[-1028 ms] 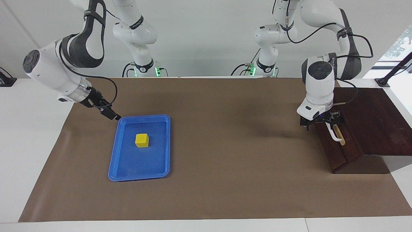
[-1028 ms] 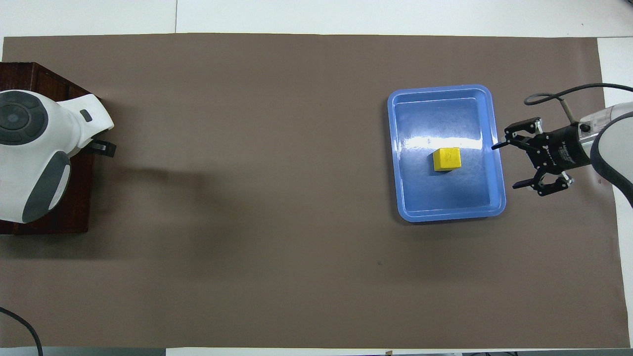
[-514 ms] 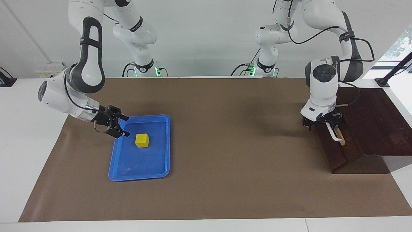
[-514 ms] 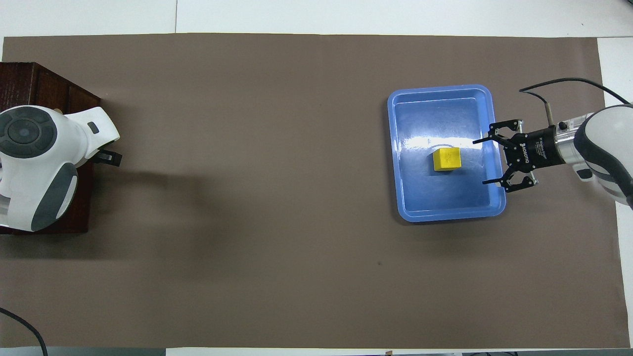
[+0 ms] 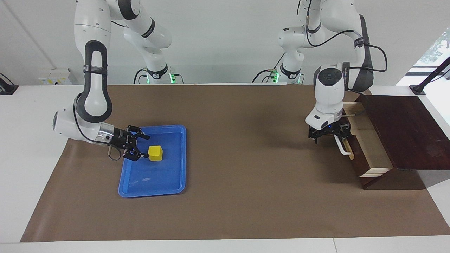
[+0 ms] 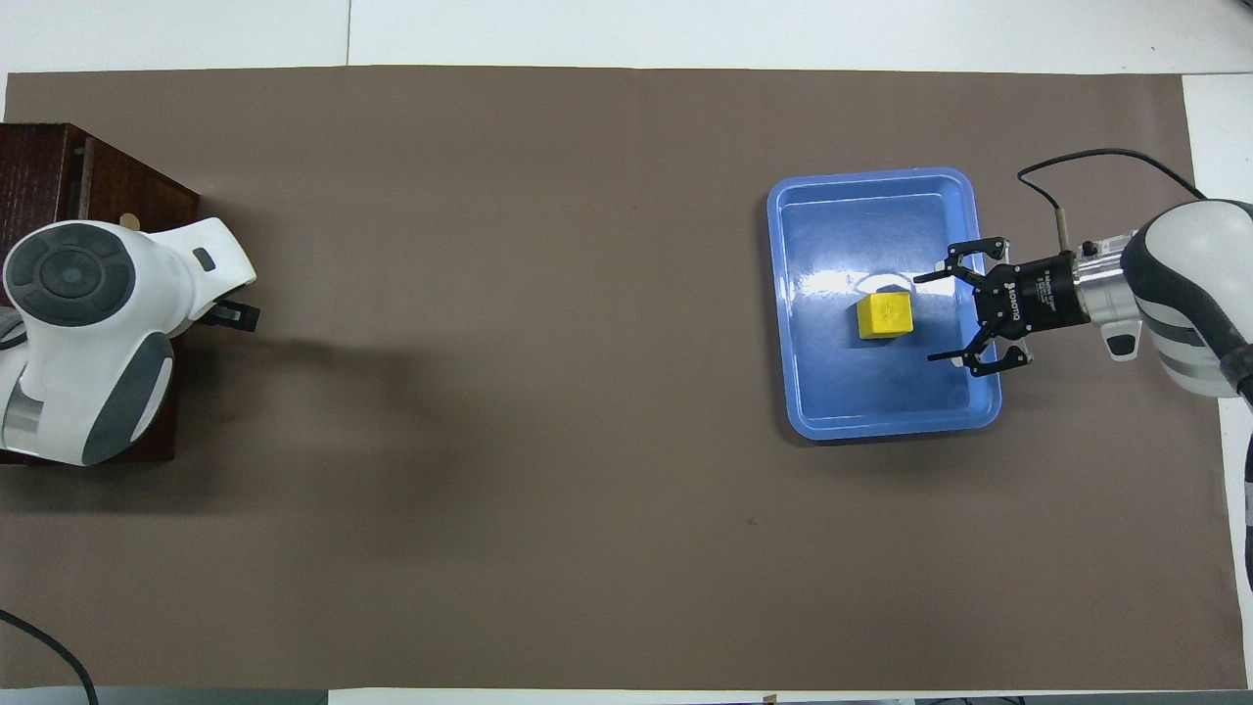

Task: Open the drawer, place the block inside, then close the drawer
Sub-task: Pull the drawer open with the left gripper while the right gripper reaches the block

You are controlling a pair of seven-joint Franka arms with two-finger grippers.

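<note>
The drawer point(image 5: 372, 149) of the dark wooden box point(image 5: 404, 130) stands partly pulled out, and its pale wood interior shows. My left gripper point(image 5: 329, 135) is open at the end of its white bar handle point(image 5: 344, 147) that lies nearer to the robots. In the overhead view my left arm covers most of the drawer point(image 6: 117, 191). The yellow block point(image 5: 155, 153) sits in the blue tray point(image 5: 151, 192). My right gripper point(image 5: 141, 147) is open, above the tray, beside the block and apart from it. It points at the block point(image 6: 885, 317) in the overhead view point(image 6: 928, 319).
A brown mat point(image 5: 239, 158) covers the table between the tray point(image 6: 881, 427) and the box. White table edges border the mat. The box stands at the left arm's end, the tray toward the right arm's end.
My left gripper has pulled the drawer out toward the right arm's end, baring its pale interior. My right gripper has come down over the tray's rim and closer to the block.
</note>
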